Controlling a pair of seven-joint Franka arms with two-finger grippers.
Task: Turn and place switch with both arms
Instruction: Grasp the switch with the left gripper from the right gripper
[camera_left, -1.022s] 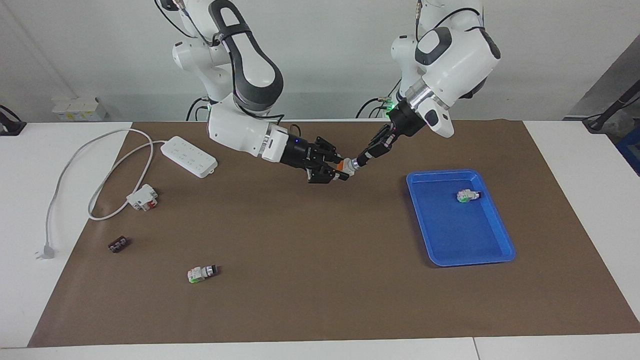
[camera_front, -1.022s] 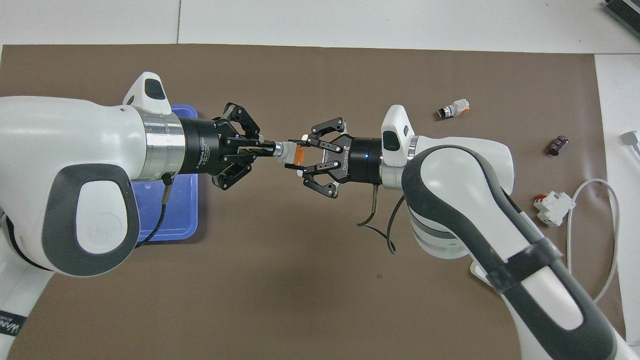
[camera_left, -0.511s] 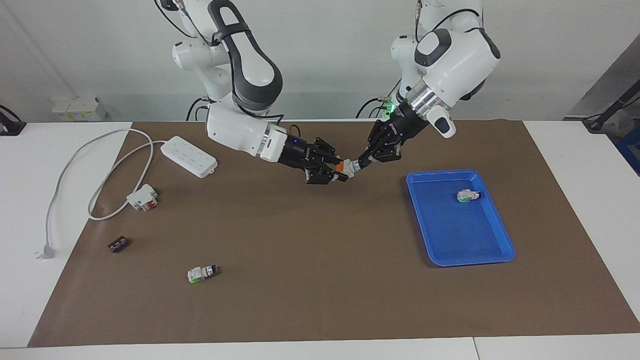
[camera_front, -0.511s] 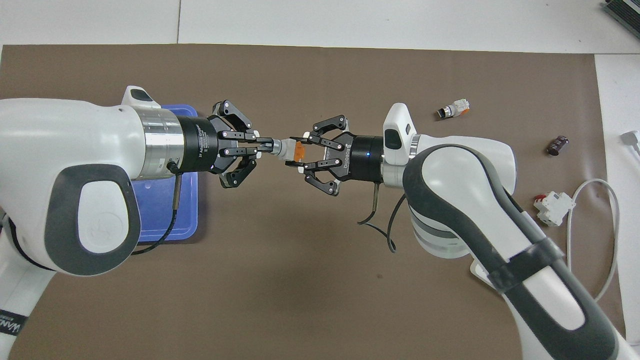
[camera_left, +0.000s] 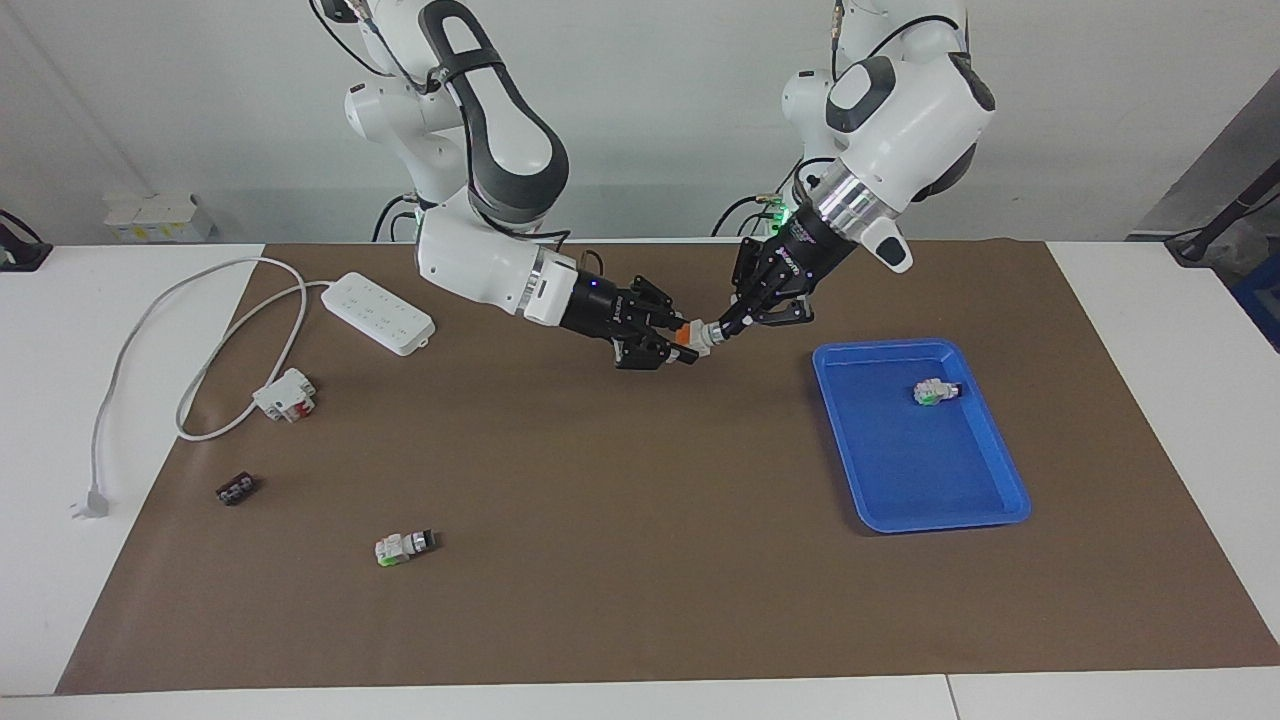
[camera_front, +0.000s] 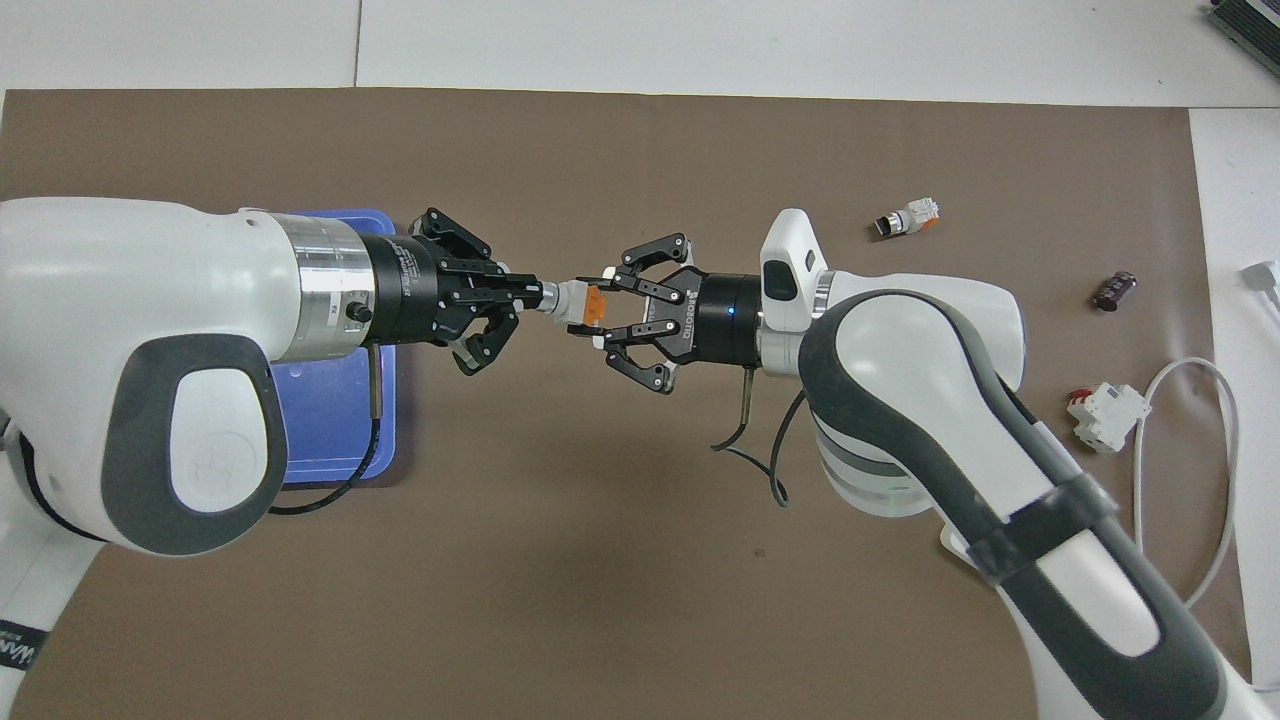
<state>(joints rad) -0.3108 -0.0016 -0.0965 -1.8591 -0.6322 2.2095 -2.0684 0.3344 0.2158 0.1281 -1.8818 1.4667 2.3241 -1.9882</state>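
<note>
White table (camera_left: 1150, 330) carried brown mat (camera_left: 640, 560); on mat lay blue tray (camera_left: 1005, 470), power strip (camera_left: 378, 313), white-red block (camera_left: 285, 394), green-faced switch (camera_left: 403, 546), dark part (camera_left: 236, 489).

At the overhead frame's centre, the black two-finger left gripper (camera_front: 530, 293) and black two-finger right gripper (camera_front: 597, 318) met tip to tip, both clamped.

You are at a robotics lab bench: two Franka arms (camera_left: 480, 150) over a brown-papered table (camera_left: 640, 600), bare white walls (camera_left: 650, 100).
</note>
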